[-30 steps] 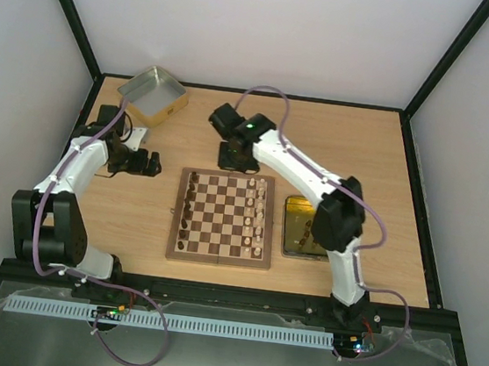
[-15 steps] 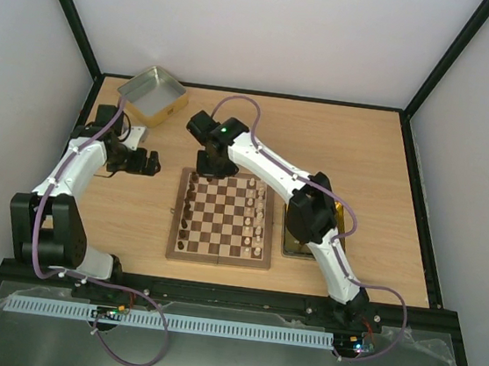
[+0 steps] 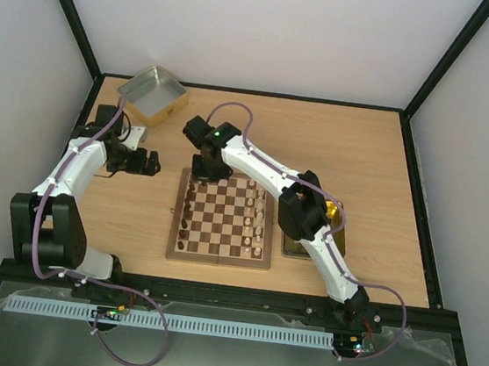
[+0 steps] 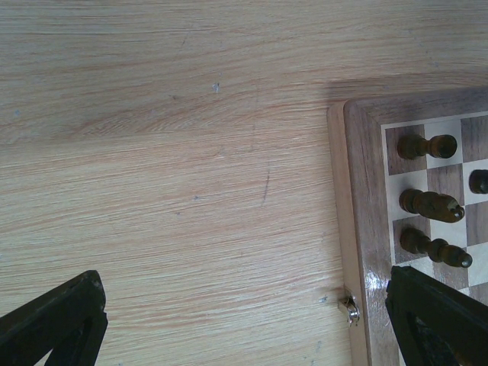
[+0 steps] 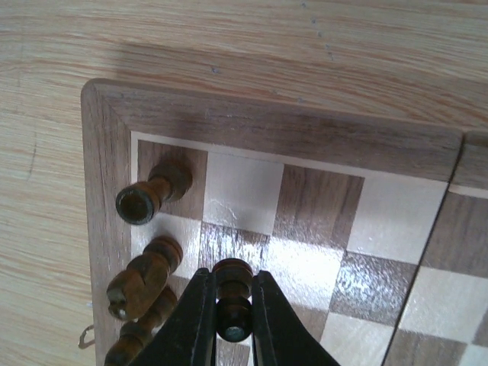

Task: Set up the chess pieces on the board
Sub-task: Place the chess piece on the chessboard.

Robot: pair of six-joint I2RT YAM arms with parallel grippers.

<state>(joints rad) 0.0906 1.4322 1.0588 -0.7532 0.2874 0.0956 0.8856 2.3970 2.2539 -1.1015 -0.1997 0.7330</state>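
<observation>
The board (image 3: 218,259) lies mid-table. Dark pieces (image 3: 189,208) line its left column and cream pieces (image 3: 260,220) stand near its right side. My right gripper (image 3: 200,171) hovers over the far-left corner. In the right wrist view it (image 5: 232,324) is shut on a dark pawn (image 5: 232,278), upright over the squares beside the dark rook (image 5: 149,197) and knight (image 5: 141,278). I cannot tell if the pawn touches the board. My left gripper (image 3: 151,164) is left of the board. In its wrist view it (image 4: 244,328) is open and empty over bare table by the board's rim (image 4: 354,229).
A silver tin (image 3: 153,95) stands at the far left corner of the table. A yellow-gold tin (image 3: 295,240) lies right of the board, partly under my right arm. A small metal latch (image 4: 351,309) sticks out of the board's left edge.
My right arm has swung left from behind the board's far edge to its far-left corner, carrying the dark pawn. The left arm has not moved.
</observation>
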